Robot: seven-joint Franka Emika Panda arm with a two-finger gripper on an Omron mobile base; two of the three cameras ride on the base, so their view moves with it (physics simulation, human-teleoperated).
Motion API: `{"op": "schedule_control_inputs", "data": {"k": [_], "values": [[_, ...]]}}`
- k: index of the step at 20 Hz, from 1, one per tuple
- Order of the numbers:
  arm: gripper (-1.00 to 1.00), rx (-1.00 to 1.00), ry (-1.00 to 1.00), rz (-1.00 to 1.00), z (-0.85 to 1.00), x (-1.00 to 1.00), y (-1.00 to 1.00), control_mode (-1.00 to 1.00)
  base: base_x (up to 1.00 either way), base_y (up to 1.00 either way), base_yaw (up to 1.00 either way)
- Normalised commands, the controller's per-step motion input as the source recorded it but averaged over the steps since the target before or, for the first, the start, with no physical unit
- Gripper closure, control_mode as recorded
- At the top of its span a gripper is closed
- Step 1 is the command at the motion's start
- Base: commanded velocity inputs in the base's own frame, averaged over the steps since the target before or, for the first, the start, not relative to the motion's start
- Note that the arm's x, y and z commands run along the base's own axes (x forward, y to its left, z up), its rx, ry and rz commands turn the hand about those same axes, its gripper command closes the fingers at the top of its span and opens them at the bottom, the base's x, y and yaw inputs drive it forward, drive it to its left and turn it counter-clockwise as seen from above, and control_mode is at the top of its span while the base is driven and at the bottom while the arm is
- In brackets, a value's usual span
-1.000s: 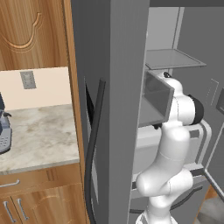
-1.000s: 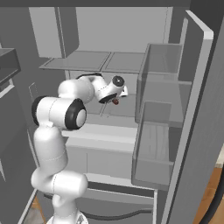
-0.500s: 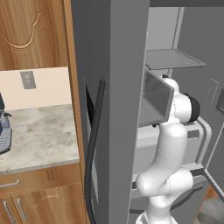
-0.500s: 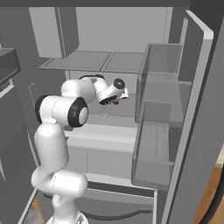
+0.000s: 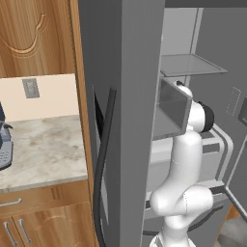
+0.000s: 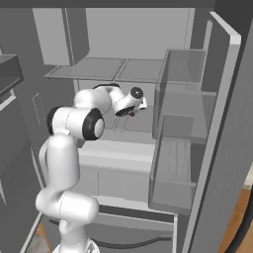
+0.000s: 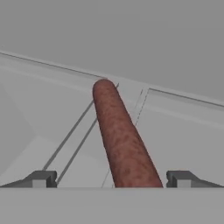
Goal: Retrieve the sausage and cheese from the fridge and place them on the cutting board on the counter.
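Reaching a touch deeper than a moment ago, the two-finger gripper (image 7: 111, 179) stands wide apart, gripping nothing. Between its tips lies the long reddish-brown sausage (image 7: 120, 135), resting on a grey shelf (image 7: 183, 140) of the tall grey fridge (image 6: 197, 123). Off left, the veined marble counter (image 5: 41, 149).

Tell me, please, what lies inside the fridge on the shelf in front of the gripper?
A long reddish-brown sausage lies on the grey fridge shelf, between the open gripper fingers. Its near end is hidden below the hand view's edge.
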Motion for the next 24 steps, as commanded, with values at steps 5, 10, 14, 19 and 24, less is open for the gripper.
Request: {"op": "schedule_control_inputs", "data": {"k": [5, 10, 14, 19, 24], "values": [[-1.00, -0.02, 0.00, 0.00, -0.32, 0.00, 0.00, -1.00, 0.00, 0.00, 0.00], [1.00, -0.01, 0.00, 0.00, -0.39, 0.00, 0.00, -1.00, 0.00, 0.00, 0.00], [1.00, 0.00, 0.00, 0.00, -0.16, 0.00, -0.10, -1.00, 0.00, 0.00, 0.00], [1.00, 0.00, 0.00, 0.00, -0.03, -0.02, -0.11, -1.00, 0.00, 0.00, 0.00], [1.00, 0.00, 0.00, 0.00, 0.00, -0.24, -0.02, -1.00, 0.00, 0.00, 0.00]]}}
